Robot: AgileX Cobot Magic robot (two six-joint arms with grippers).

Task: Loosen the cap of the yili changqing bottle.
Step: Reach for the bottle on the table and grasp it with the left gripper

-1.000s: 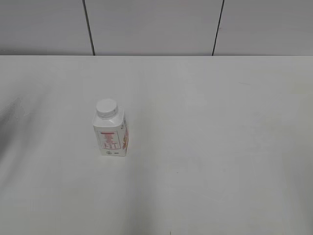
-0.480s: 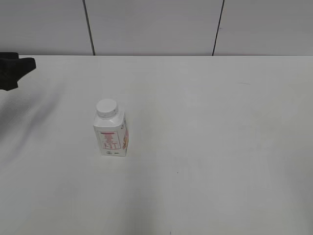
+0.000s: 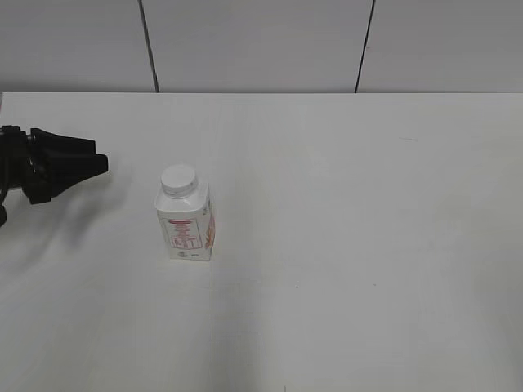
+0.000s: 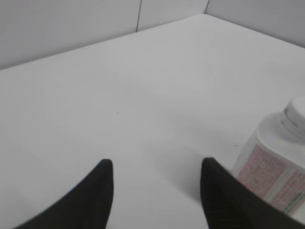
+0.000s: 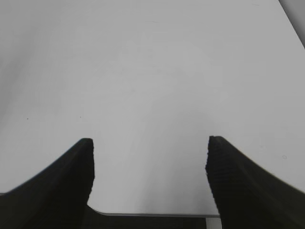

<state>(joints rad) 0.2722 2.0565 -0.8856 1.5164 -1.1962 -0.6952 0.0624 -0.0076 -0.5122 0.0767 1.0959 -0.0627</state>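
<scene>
The yili changqing bottle (image 3: 187, 224) stands upright on the white table, left of centre, white with red print. Its white cap (image 3: 178, 179) sits on the neck. In the left wrist view the bottle (image 4: 274, 167) shows at the right edge with the cap (image 4: 296, 114) partly cut off. My left gripper (image 3: 96, 162) is open and empty, to the left of the bottle and apart from it; in its own view (image 4: 156, 164) the jaws stand wide apart. My right gripper (image 5: 150, 140) is open and empty over the table's near edge; it does not show in the exterior view.
The white table (image 3: 368, 245) runs back to a grey panelled wall (image 3: 261, 41). The table's near edge (image 5: 152, 213) shows under the right gripper.
My left gripper has come in from the left edge, moving right and lower toward the bottle. The bottle has not moved.
</scene>
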